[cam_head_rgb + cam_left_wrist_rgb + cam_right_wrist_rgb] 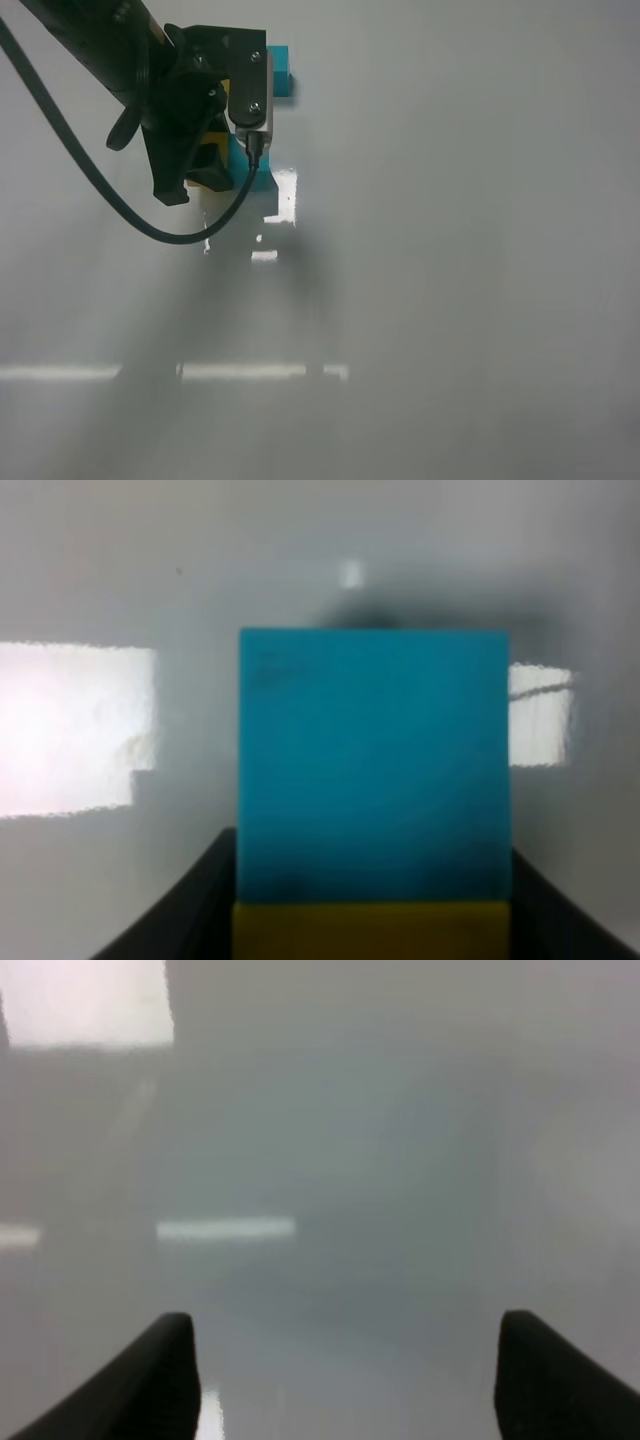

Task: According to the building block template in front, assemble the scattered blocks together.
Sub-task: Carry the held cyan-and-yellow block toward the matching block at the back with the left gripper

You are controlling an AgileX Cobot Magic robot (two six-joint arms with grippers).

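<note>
- overhead view: left end effector (222, 165) is seen high over the grey table (450, 300), near the far-left part of the scene. a teal cube (262, 178) shows just under its wrist camera, and a sliver of a yellow cube (212, 162) shows beside it, both largely hidden by the black housing. further back, a teal corner of what is taken to be the building block template (282, 72) peeks out behind the arm; its yellow half cannot be seen.
- left wrist view: teal cube (372, 765) fills the middle, with the yellow cube (372, 930) flush against its near edge, between the dark fingers (180, 910). the left end effector is closed; it is judged to be clamped on the yellow cube, though the contact itself is cropped out.
- right wrist view: right end effector (345, 1380) is held with its jaws wide apart above bare table (350, 1160); nothing is between them.
- risk, as a judgement: if the cubes are pressed together off-axis, the teal cube could be slid or twisted away, leaving a stepped joint unlike the template. a release with sideways drag could also pull the pair apart.
</note>
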